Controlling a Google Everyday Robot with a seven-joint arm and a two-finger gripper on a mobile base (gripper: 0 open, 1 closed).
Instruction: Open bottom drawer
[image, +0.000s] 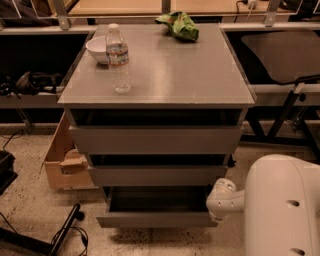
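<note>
The grey cabinet (155, 82) has three handleless drawers. The bottom drawer (156, 219) is pulled out toward me, and its bare grey tray (155, 202) shows behind the slim front panel. The two wider drawer fronts above it, the top one (155, 140) and the middle one (156, 175), sit further back. My gripper (216, 209) is at the right end of the bottom drawer's front, at the end of the white arm (282, 210). Its fingers are hidden by the wrist and the drawer.
On the cabinet top stand a water bottle (119, 59), a white bowl (99, 49) and a green bag (179, 25). A cardboard box (62, 157) stands at the left of the cabinet. Black cables and a stand leg (62, 230) lie on the floor at left. A dark chair (285, 55) is at right.
</note>
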